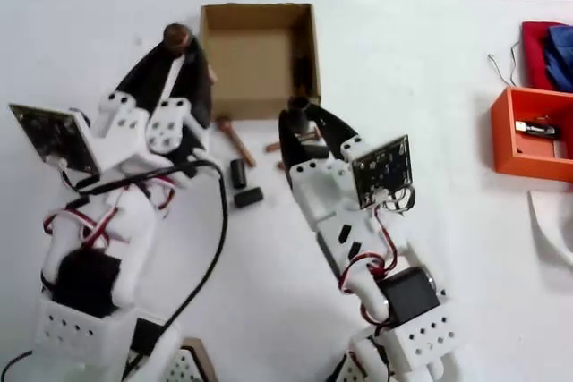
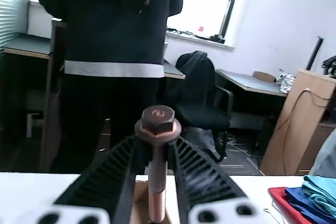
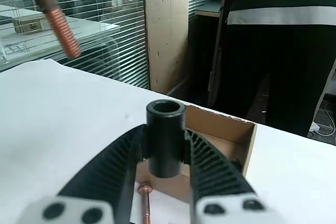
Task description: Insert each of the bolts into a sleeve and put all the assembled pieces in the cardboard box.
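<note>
The cardboard box (image 1: 255,51) stands open-topped near the far edge of the white table (image 1: 412,60). Bare tabletop runs from the box's right wall to an orange tray (image 1: 506,145) well apart from it. Just left of the box, the left gripper (image 1: 177,53) is clamped on a copper bolt (image 2: 157,124), which stands upright with its head above the fingertips. At the box's near wall, the right gripper (image 3: 165,132) pinches a black sleeve (image 3: 165,156), also upright, with its bore facing up. In front of the box, between the arms, lie several loose bolts (image 1: 235,139) and sleeves (image 1: 238,172). Inside the box a dark shape (image 1: 304,69) sits by the right wall, too blurred to name. The orange tray holds a small dark stick-shaped item (image 1: 535,128).
</note>
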### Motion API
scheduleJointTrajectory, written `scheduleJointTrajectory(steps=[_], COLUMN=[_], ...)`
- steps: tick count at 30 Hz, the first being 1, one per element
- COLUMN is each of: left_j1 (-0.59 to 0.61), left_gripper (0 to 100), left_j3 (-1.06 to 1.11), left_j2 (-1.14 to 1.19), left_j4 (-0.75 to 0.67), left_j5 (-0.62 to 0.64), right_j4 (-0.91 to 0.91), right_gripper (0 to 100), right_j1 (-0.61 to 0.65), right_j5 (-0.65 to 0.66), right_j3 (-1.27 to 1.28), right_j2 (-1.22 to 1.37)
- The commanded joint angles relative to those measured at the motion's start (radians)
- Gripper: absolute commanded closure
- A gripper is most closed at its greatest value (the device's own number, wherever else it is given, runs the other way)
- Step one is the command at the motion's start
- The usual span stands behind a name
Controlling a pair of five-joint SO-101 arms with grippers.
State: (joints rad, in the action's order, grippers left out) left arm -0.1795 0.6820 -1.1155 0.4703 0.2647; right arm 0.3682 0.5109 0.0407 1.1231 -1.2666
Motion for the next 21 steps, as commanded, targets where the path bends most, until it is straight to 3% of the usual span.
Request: scheduleJointTrajectory(steps=[1,5,10,21], left_j1=[-0.049,-0.101,-0.123,-0.133], left_gripper=[97,97,97,97], left_j3=[-0.082,-0.082,-0.102,-0.294], left_j2=[0.041,0.052,0.063,0.175], left_j4=[-0.032,-0.040,-0.041,0.015], left_j5=[0.005,0.026,0.170,0.176], right_j4=[-0.030,-0.087,-0.091,-0.113], right_gripper=[97.7,97.7,97.7,97.7], right_j1=[0.007,0.007,0.004,0.007], right_j5=[0.002,0.002,0.003,0.003], right_j3=[-0.035,-0.029,-0.029,-0.018], right_j2=[-0.012,-0.010,-0.010,0.079])
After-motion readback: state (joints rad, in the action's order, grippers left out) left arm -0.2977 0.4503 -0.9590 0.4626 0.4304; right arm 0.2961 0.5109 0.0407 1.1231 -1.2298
